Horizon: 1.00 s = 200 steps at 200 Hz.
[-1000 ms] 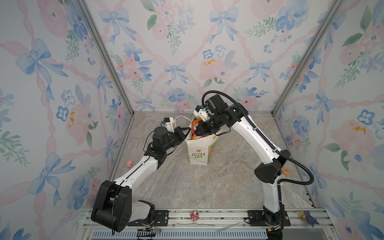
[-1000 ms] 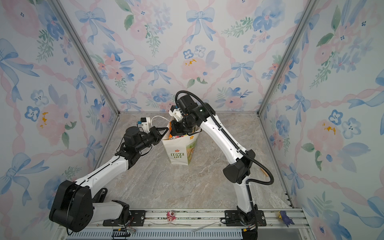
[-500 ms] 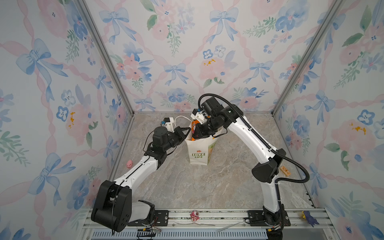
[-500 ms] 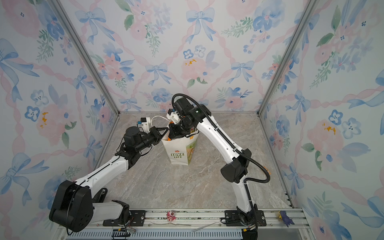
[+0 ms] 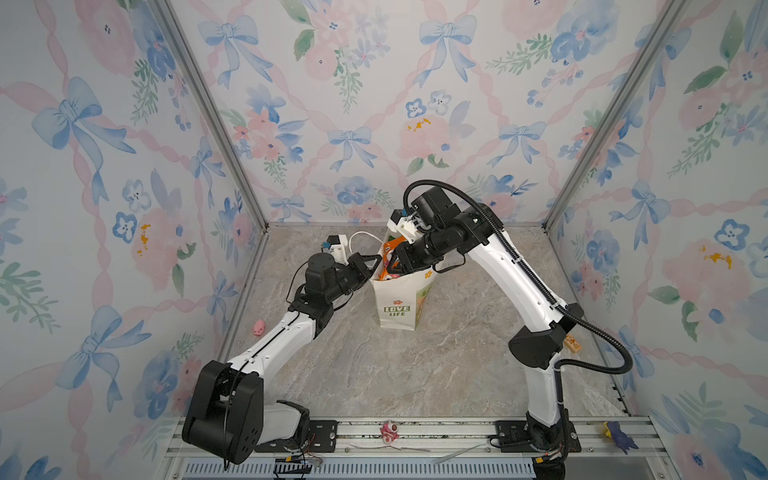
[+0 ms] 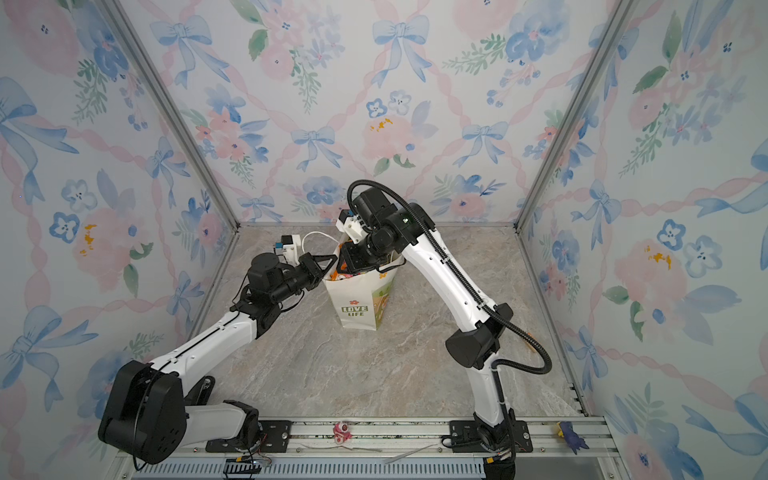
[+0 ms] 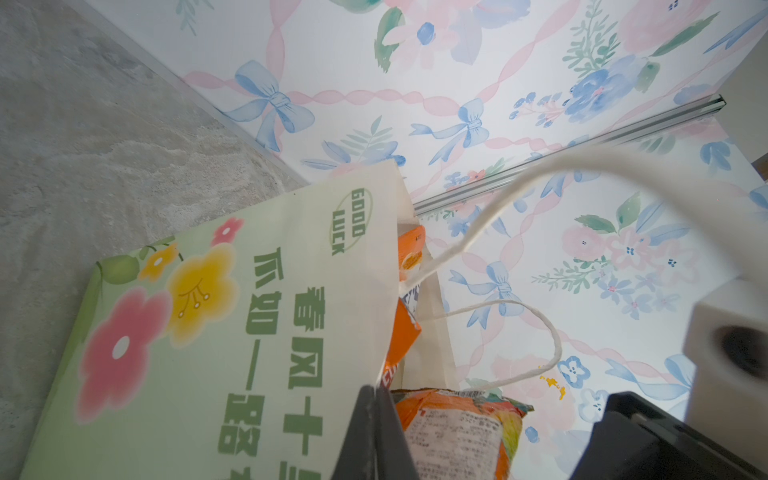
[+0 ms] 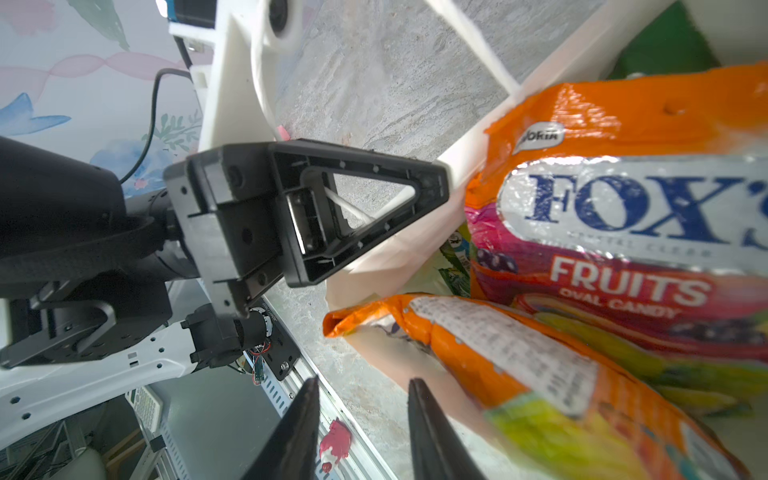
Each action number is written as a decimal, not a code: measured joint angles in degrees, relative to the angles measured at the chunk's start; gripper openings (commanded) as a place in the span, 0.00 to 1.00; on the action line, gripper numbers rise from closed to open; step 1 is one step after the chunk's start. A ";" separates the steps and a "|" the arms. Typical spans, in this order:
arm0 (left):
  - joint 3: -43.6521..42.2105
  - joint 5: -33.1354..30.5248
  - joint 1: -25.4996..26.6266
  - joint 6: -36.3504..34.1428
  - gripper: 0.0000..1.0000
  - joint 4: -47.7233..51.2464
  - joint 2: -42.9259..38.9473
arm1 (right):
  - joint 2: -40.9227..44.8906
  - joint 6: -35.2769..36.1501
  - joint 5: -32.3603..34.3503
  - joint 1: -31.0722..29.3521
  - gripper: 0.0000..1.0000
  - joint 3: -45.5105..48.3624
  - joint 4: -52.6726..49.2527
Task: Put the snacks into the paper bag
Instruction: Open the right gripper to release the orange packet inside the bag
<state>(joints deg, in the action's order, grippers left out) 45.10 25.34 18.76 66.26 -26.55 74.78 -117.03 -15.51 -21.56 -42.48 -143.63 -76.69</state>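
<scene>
At the middle of the frame in both top views, the paper bag (image 5: 395, 301) stands upright on the desk (image 5: 374, 374), with orange snacks (image 5: 390, 249) poking out of its mouth. The left claw (image 5: 371, 266) meets the rim from the left and the right claw (image 5: 394, 262) hangs at the mouth from the right. No loose packet shows on the desk, so I judge this to be the release of a late, perhaps the last, packet.

In the left wrist view, at the lower middle, the left claw (image 7: 370, 432) is clenched on the bag's top edge. An orange packet (image 7: 457, 428) sits just beside it, inside the bag.

In the right wrist view, at the bottom edge, the right claw (image 8: 361, 432) stands parted with nothing between its fingers. The FOX'S packet (image 8: 623, 232) fills the right of the frame, in the bag.

The next move calls for lifting the right claw out clear of the cord handle (image 7: 519, 307). The protruding packets may also need pressing down.

Against the earlier top views, the bag and the left arm have not shifted. The right arm leaned slightly leftward, then came back, and its claw, clenched a second ago, has let go.
</scene>
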 measured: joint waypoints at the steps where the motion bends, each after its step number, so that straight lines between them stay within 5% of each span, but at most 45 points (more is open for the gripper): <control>1: 0.00 0.00 0.00 0.00 0.00 0.00 0.00 | 0.09 0.00 0.02 0.00 0.38 0.00 -0.02; 62: 0.00 0.00 0.00 0.00 0.00 0.00 0.00 | 6.69 0.63 3.67 0.59 0.38 3.04 -0.50; 200: -0.11 -0.07 0.00 0.00 0.00 -0.15 -0.02 | 2.99 0.96 5.40 4.15 0.37 7.82 2.54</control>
<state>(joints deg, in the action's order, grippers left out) 44.99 25.28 18.76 66.26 -26.70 74.76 -114.04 -14.55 -16.16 -38.33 -135.81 -74.15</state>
